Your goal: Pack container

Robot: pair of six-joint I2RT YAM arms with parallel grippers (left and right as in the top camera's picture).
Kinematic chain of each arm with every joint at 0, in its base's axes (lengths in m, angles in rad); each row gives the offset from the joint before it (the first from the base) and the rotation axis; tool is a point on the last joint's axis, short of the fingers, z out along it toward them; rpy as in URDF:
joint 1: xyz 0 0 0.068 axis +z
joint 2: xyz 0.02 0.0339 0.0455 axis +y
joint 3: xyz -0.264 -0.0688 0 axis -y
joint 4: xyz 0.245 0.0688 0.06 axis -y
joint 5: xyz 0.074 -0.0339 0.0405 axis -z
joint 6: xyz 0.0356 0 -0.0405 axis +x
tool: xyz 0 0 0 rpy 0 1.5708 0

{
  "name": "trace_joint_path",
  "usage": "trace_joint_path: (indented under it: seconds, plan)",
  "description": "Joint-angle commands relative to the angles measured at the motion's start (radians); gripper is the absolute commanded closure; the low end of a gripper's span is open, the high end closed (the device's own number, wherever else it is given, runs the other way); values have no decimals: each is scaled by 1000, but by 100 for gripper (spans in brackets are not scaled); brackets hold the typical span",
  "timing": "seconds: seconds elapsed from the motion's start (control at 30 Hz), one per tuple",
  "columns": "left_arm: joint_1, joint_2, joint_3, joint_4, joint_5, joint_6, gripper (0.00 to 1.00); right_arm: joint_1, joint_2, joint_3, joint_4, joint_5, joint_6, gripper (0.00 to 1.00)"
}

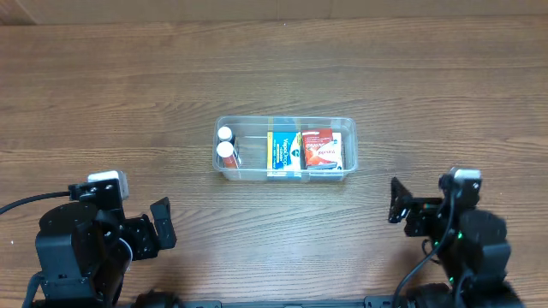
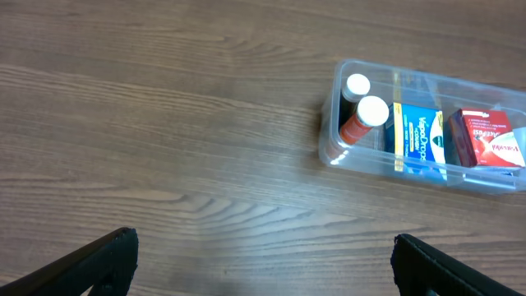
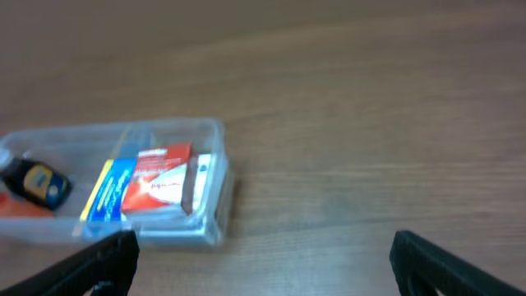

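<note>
Wood-grain table spreads wide under both arms, and the container sits near its middle, long sides running left to right, apart from both arms. Its rim is a rounded rectangle with clear walls. Inside, two white-capped bottles stand upright against the left end wall, one behind the other. A blue-and-yellow box lies in the middle, and a red box lies just beside it towards the right end. A strip of bare floor shows between the bottles and the blue-and-yellow box. Bare wood shows all round the tub: a broad band beyond its far side, wide stretches to left and right, and a narrower band between its near wall and the arms. The left gripper hangs high over the table at the near left with its fingers spread wide and nothing between them. Its camera sees the container's left end wall up and to the right. The right gripper is at the near right, likewise gaping and holding nothing, its fingers framing plain wood. The container's right end corner lies ahead and to the left in that view, which is slightly blurred.
</note>
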Motion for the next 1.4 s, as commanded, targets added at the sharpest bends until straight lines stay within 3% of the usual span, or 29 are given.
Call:
trace_joint_path:
  seconds: [0.0,0.23,0.5,0.63,1.37]
  plan:
    - [-7,-1,-2,3,7,-11,0,2,-141,-169,138,-85,-41,0]
    - [-7,-1,-2,3,7,-11,0,1,-335,-392,494,-92,-91,0]
    - [-7,-1,-2,3,7,-11,0,1,-353,-558,747,7,-194,0]
    - [-7,-1,-2,3,7,-11,0,-1,-353,-555,648,40,-195,0]
    - [-7,-1,-2,3,7,-11,0,0,-353,-555,647,11,-190,0]
